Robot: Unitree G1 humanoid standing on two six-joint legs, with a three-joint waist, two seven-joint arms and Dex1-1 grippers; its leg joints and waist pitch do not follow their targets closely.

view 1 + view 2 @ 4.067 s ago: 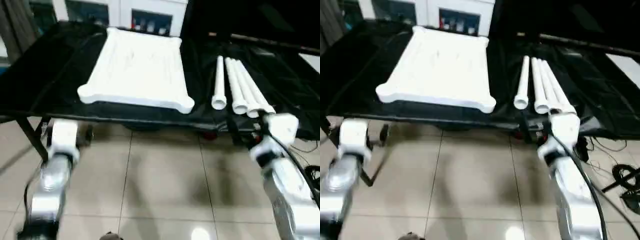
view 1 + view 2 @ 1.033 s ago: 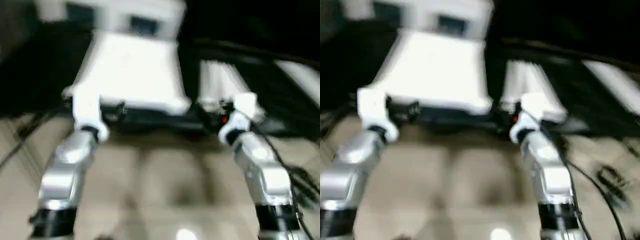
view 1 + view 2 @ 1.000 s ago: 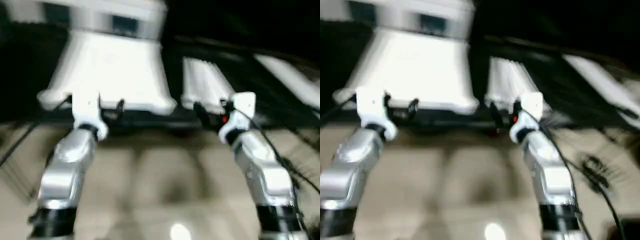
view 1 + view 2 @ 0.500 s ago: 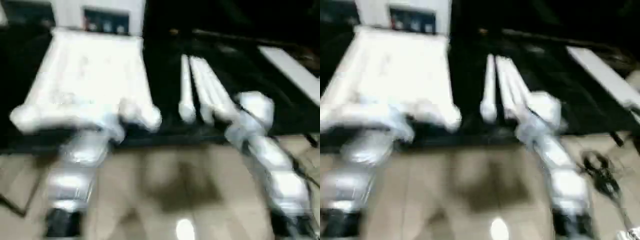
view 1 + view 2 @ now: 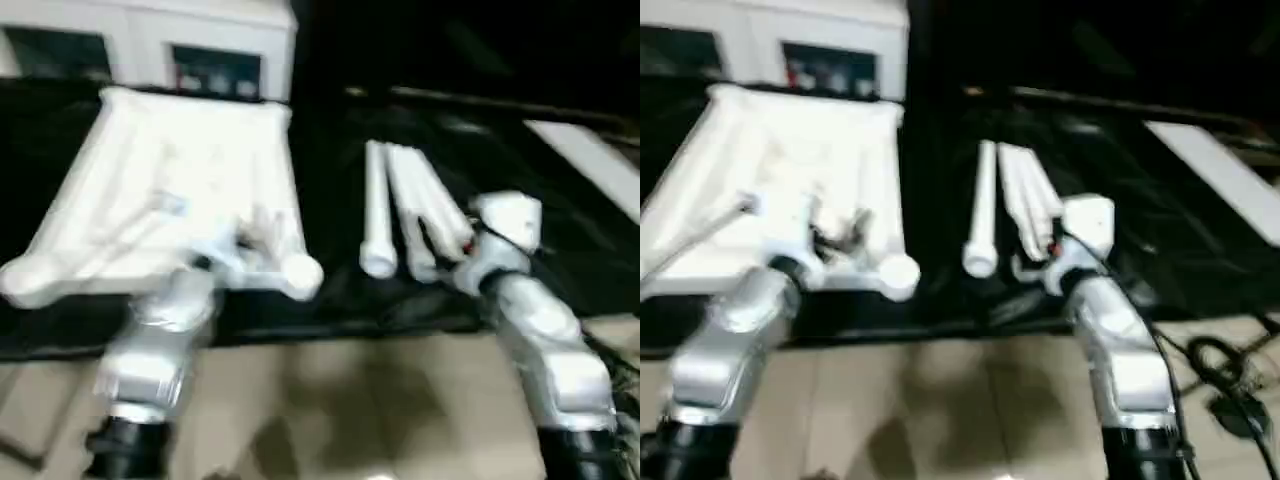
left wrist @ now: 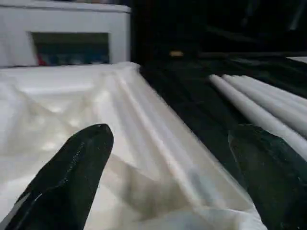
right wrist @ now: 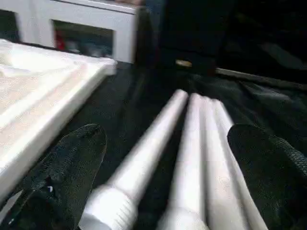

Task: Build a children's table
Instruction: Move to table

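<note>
A: Where is the white plastic rectangular table top with rounded corner sockets (image 5: 170, 200) found?

B: It is laid with its ribbed underside up on the large work table covered with black cloth (image 5: 330, 170), on the robot's left half. The left gripper (image 5: 835, 232) is seen over the near right part of this top, close to the near right corner socket. In the left wrist view its two black fingers (image 6: 72, 172) are spread wide, and the raised right edge of the top runs between them. Nothing is pinched.

A: And the legs?

B: The long white tubular legs (image 5: 400, 215) are laid side by side on the black cloth, to the right of the top and apart from it. One leg lies a little separated on the left of the bundle. The right gripper (image 7: 165, 177) is held just above the near ends of these legs. Its black fingers (image 7: 62, 177) are also spread wide, and the leg ends are seen between them, but no leg is gripped.

A: Is contact visible?

B: It cannot be told for either gripper.
</note>
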